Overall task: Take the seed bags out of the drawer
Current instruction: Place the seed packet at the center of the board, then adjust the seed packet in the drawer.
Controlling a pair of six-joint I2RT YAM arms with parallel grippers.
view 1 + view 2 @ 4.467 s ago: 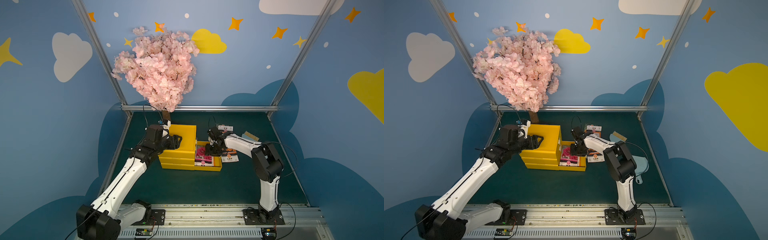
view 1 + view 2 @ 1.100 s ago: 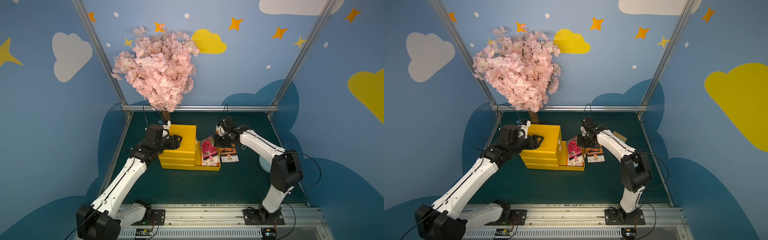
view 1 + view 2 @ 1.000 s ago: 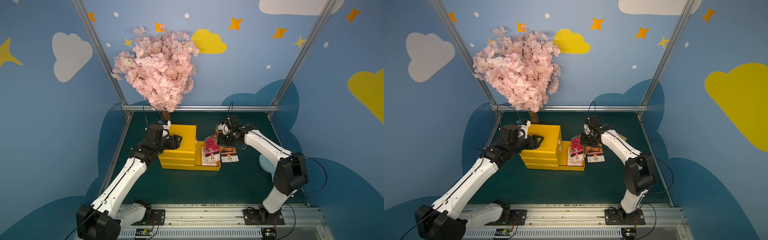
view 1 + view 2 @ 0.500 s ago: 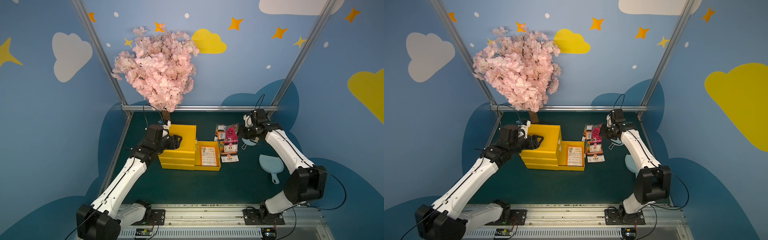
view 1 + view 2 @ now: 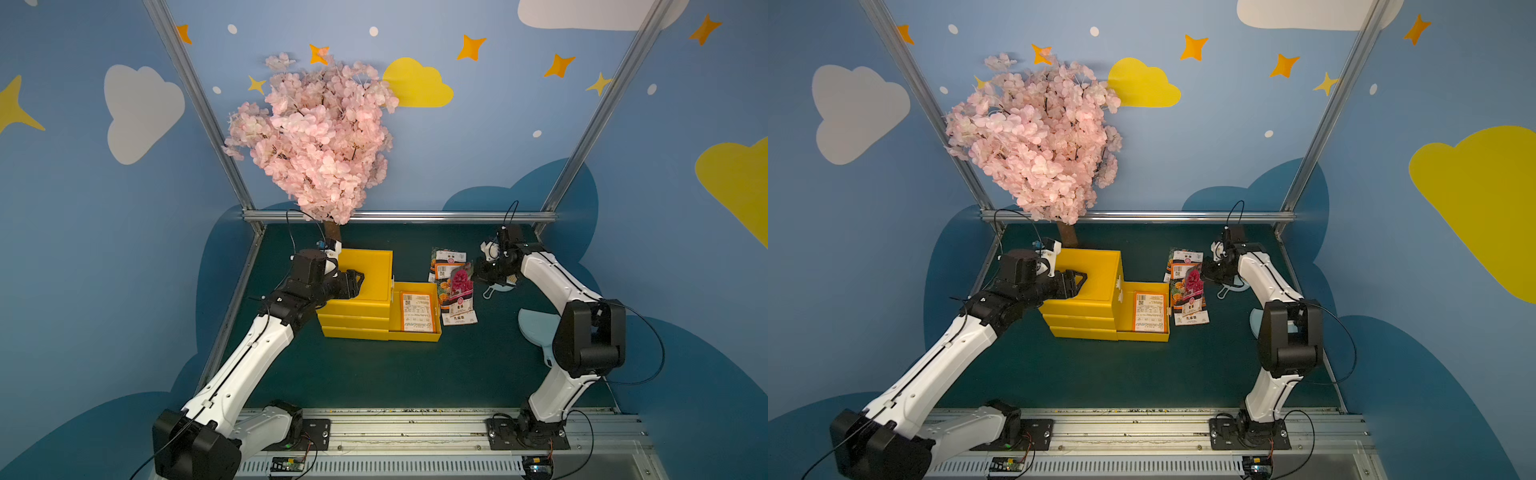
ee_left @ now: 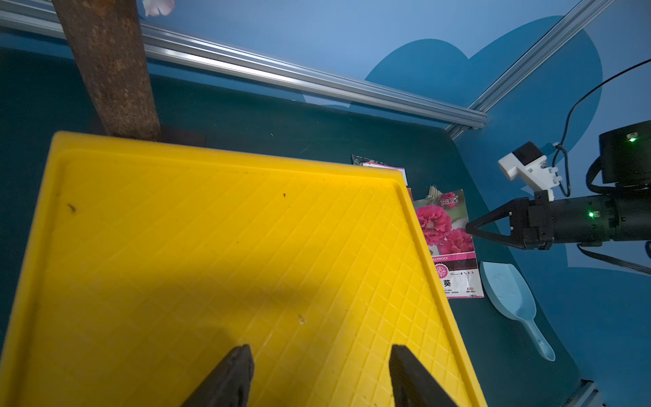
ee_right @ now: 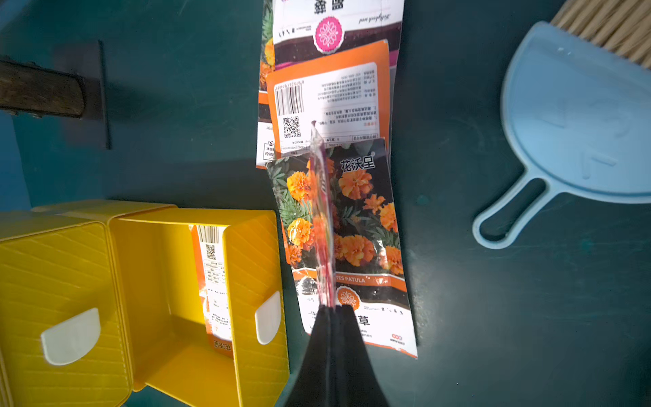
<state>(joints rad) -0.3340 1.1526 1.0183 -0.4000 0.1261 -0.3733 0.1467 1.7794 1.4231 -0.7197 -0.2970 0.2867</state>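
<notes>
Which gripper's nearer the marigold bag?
Right. The right gripper hovers just above the marigold bag, shut on a pink-flower bag; the left gripper is over the drawer unit's top.

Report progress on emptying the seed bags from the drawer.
Done: several seed bags lie in a pile on the mat beside the open drawer. In hand: the right hand is shut on a pink-flower bag, held above that pile. Left: one label-up bag lies in the drawer; the left hand is open over the cabinet top.
</notes>
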